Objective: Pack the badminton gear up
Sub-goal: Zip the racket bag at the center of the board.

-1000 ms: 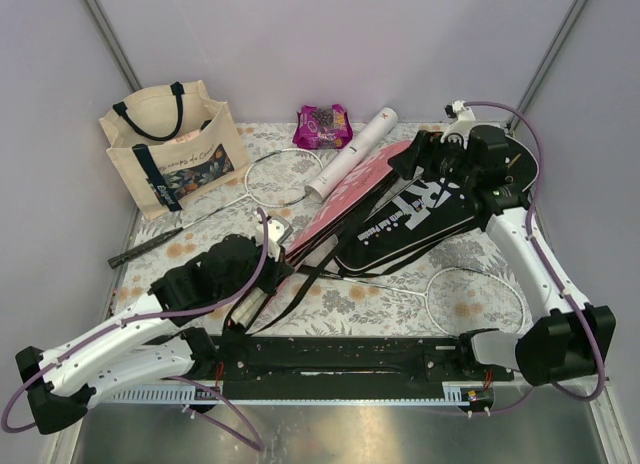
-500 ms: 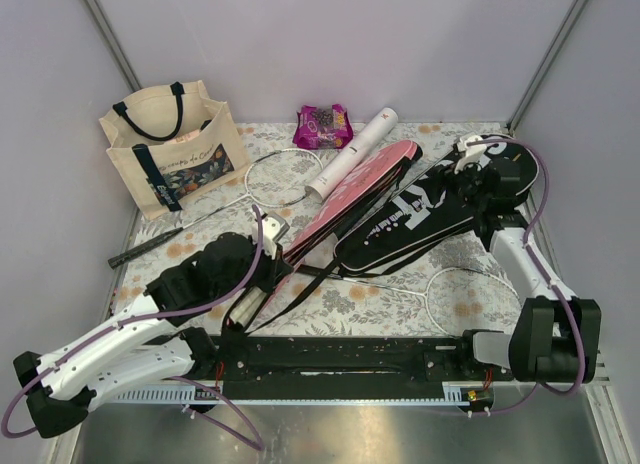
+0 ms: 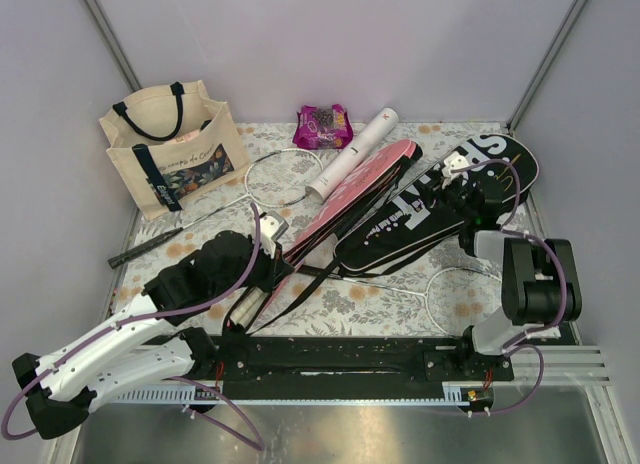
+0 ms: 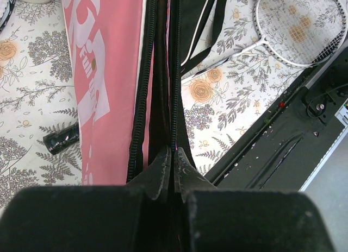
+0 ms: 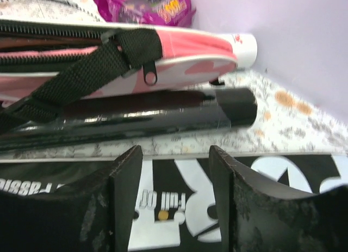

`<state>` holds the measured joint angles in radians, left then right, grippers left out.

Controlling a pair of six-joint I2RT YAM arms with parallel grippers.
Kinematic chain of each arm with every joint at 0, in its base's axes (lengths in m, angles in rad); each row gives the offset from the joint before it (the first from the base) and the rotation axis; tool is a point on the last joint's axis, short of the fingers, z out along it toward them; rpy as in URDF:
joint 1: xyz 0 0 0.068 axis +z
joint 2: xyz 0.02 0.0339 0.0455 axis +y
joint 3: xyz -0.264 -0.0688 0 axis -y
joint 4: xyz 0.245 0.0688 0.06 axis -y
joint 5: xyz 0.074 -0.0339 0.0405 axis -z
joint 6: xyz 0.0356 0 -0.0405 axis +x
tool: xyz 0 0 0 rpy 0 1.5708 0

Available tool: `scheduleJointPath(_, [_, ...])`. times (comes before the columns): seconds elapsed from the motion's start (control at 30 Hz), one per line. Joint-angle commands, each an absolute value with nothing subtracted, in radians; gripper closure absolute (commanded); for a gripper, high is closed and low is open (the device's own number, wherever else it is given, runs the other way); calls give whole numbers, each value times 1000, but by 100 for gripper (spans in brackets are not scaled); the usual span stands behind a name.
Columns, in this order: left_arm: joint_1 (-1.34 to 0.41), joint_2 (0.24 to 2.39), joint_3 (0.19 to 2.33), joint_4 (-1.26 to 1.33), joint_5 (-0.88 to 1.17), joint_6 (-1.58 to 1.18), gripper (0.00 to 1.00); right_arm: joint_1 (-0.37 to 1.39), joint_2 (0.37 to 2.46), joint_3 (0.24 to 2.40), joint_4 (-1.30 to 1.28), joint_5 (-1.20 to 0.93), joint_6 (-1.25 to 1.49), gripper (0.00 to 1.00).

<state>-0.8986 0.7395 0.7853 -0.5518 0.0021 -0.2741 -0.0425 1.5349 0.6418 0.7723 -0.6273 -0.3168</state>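
1. The left gripper (image 3: 268,269) sits near the middle of the table's (image 3: 385,306) near half. Its jaws are pressed together on the near end of the pink cover (image 3: 350,189), at the dark zipper edge.
2. The pink cover is held up at its near end and slanted, running from the left gripper up toward the far edge. In the left wrist view its zipper stands parted.
3. The right gripper (image 3: 462,179) hangs over the wide end of the black cover (image 3: 400,229), toward the far right corner. Its jaws are apart with nothing between them, and the white lettering shows below.
4. The black cover lies alongside the pink one on its right, slanted the same way.
5. In the right wrist view, the black tube (image 5: 163,117) lies on the table between the two covers.
6. The white tube (image 3: 352,154) lies against the pink cover's left side, its top pointing at the far edge.
7. The left racket (image 3: 285,177) has its head beside the white tube and its handle toward the left edge.
8. The right racket (image 3: 450,294) has its head near the near right corner, partly behind the right arm.
9. The tote (image 3: 170,149) stands at the far left corner.
10. The packet (image 3: 322,126) lies at the far edge, just left of the white tube's top.
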Motion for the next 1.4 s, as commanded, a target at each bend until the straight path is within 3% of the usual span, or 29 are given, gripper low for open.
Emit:
scheduleJointPath(0.0, [-891, 724, 851, -471, 43, -299, 100, -46, 1655, 635, 1259, -712, -252, 42])
scheduleJointPath(1.37, [-890, 747, 864, -465, 67, -302, 100, 51, 1655, 699, 1100, -658, -575, 43])
